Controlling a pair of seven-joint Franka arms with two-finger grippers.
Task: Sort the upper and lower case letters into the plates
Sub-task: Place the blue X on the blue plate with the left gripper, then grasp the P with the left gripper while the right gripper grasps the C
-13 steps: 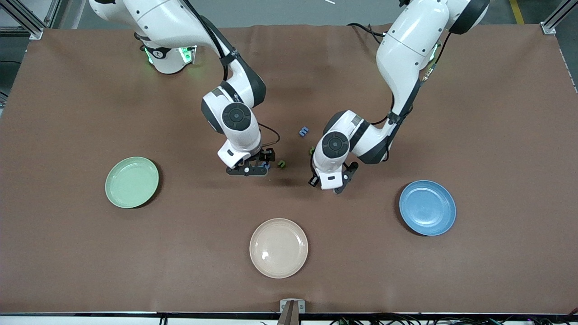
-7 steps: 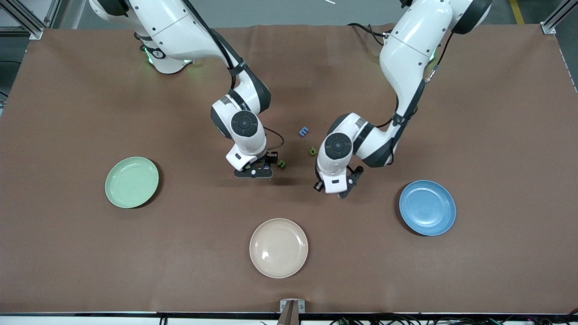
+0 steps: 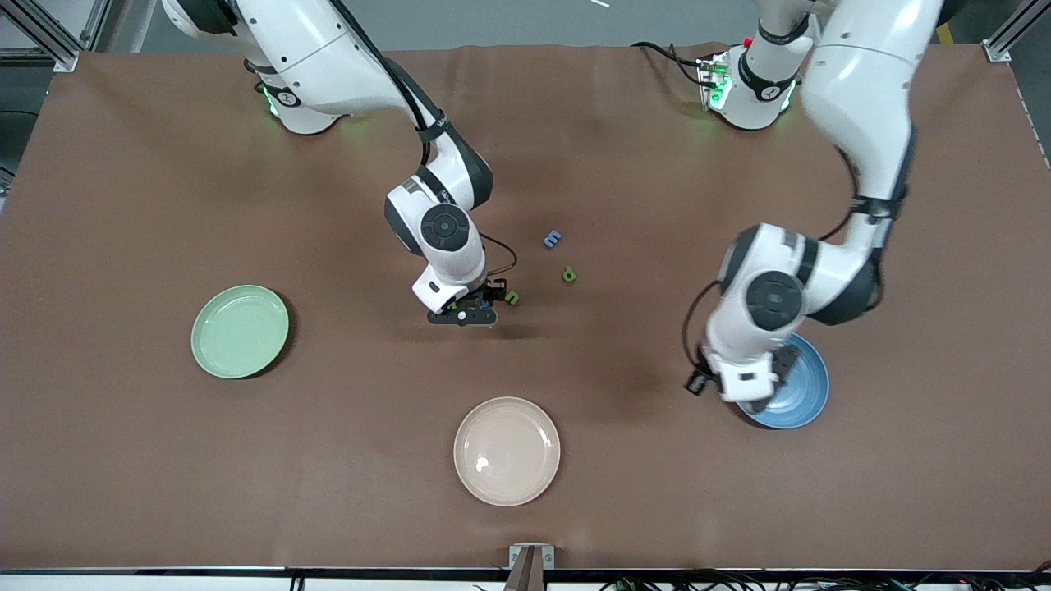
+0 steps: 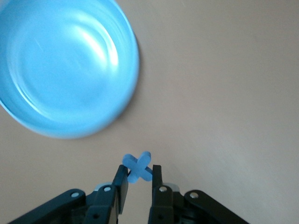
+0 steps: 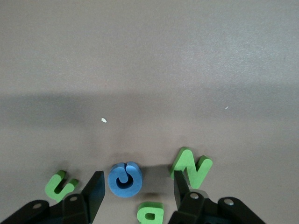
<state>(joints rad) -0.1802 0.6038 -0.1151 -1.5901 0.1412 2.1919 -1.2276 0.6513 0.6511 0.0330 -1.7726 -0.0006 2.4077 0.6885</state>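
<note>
My left gripper (image 4: 138,170) is shut on a small blue cross-shaped letter (image 4: 137,167) and holds it in the air just beside the blue plate (image 4: 65,65). In the front view the left gripper (image 3: 743,386) hangs over the rim of the blue plate (image 3: 800,386). My right gripper (image 5: 138,179) is open, low over the table, with a round blue letter (image 5: 125,179) between its fingers. A green N (image 5: 190,167), a green P (image 5: 149,212) and a green hooked letter (image 5: 60,185) lie close around it. The mint green plate (image 3: 240,331) lies toward the right arm's end.
A cream-beige plate (image 3: 507,451) lies near the front camera at the table's middle. A blue letter (image 3: 552,239) and a green letter (image 3: 568,275) lie loose mid-table. Another green letter (image 3: 511,299) lies beside the right gripper (image 3: 460,316).
The left arm has swung from the letter cluster to the blue plate, carrying the blue cross letter. The right gripper shifted slightly and settled over the letters.
</note>
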